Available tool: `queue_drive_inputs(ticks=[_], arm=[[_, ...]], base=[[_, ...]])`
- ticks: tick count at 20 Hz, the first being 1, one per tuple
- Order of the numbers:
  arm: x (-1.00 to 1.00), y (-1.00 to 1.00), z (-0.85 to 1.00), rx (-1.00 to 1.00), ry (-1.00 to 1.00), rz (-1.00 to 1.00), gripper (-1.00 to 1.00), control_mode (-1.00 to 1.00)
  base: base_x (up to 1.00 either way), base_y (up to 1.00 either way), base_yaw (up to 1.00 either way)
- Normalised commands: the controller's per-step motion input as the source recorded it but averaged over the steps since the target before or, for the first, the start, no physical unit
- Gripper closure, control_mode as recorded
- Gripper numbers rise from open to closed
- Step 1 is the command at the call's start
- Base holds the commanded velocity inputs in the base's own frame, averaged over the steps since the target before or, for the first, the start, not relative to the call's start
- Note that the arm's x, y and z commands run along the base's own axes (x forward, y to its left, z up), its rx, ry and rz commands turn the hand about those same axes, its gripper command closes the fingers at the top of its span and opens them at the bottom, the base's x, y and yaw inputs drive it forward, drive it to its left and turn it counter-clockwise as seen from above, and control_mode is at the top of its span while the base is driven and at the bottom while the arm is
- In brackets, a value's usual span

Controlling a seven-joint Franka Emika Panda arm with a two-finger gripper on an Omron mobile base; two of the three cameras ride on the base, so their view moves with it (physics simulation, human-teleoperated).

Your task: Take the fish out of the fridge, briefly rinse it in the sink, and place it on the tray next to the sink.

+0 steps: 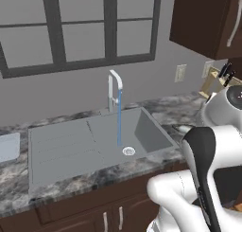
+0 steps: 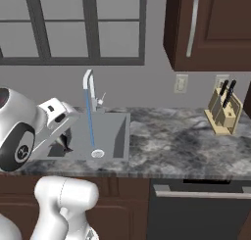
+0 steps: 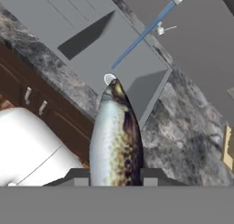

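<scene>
**Fish in the gripper, water running**

You have the fish (image 3: 115,136) pinched between the gripper's (image 3: 114,176) two fingers, which press on its flanks near the bottom of the hand view; the rest of its body points out toward the sink (image 1: 101,141). In the right base view its dark tail (image 2: 65,142) pokes out below the hand, at the near left of the basin. The faucet (image 1: 114,86) is on, and a thin stream (image 1: 119,117) falls to the drain (image 1: 128,151).

Judge the fish as light, but wet and slick, soft enough to sag and slide. The hold sits toward one end, so expect it to pivot under the stream. Keep the fingers closed firmly and carry it slowly.

The tray (image 1: 8,147) lies on the counter (image 1: 14,179) at the sink's left, beyond the drainboard (image 1: 59,148).
</scene>
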Motion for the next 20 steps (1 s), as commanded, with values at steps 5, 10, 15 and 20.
queue_drive_inputs(ticks=[5,10,15,20], arm=[[0.0,0.0,0.0,0.0,0.0,0.0,1.0,1.0],[0.0,0.0,0.0,0.0,0.0,0.0,1.0,1.0],[0.0,0.0,0.0,0.0,0.0,0.0,1.0,1.0],[0.55,0.0,-0.08,0.05,0.0,0.02,1.0,-1.0]], base=[[0.29,-0.13,0.03],[0.38,-0.24,0.09],[0.13,-0.01,0.02],[0.23,0.0,0.0]])
